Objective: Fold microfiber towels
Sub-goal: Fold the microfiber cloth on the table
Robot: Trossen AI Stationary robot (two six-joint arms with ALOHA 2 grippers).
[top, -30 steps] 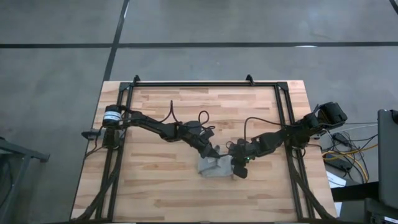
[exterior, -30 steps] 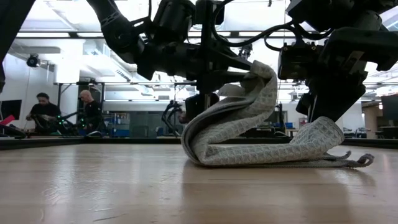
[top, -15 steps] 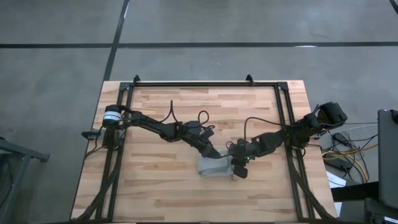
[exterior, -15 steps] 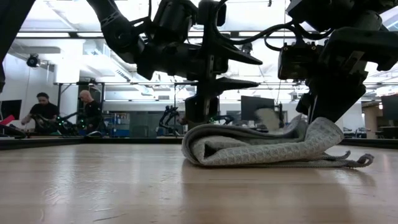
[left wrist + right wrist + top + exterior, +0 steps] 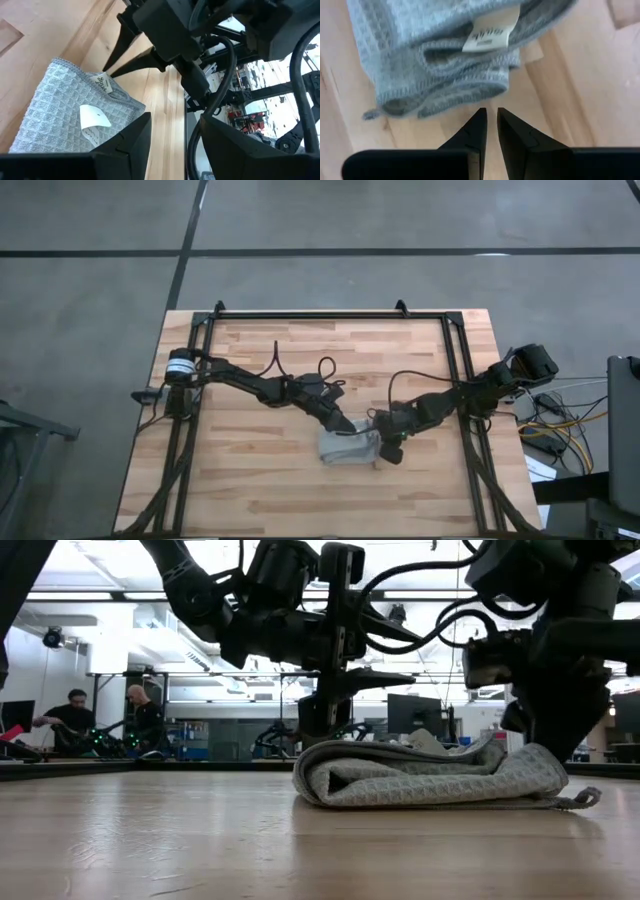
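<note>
The grey-green microfiber towel (image 5: 348,448) lies folded in several layers on the wooden table, right of the middle; its rounded fold (image 5: 312,778) faces the table's left. Its white tags (image 5: 95,117) (image 5: 490,32) lie on top. My left gripper (image 5: 405,655) hovers open above the towel's far left part, clear of it. My right gripper (image 5: 490,112) points steeply down at the towel's right end (image 5: 545,770). Its fingers are shut to a thin slit, and the tips stand just off the cloth's edge over bare wood.
Black frame rails (image 5: 330,313) run along the table's far edge and both sides. Bare wood (image 5: 250,490) lies near and left of the towel. Two people (image 5: 100,715) sit in the room far behind the table.
My left gripper has opened and let go of the towel's raised flap. The flap has fallen flat onto the lower layers, so the towel lies folded. My right gripper has tipped and shifted a little toward the table's right edge. The hump at the towel's right end has sunk.
</note>
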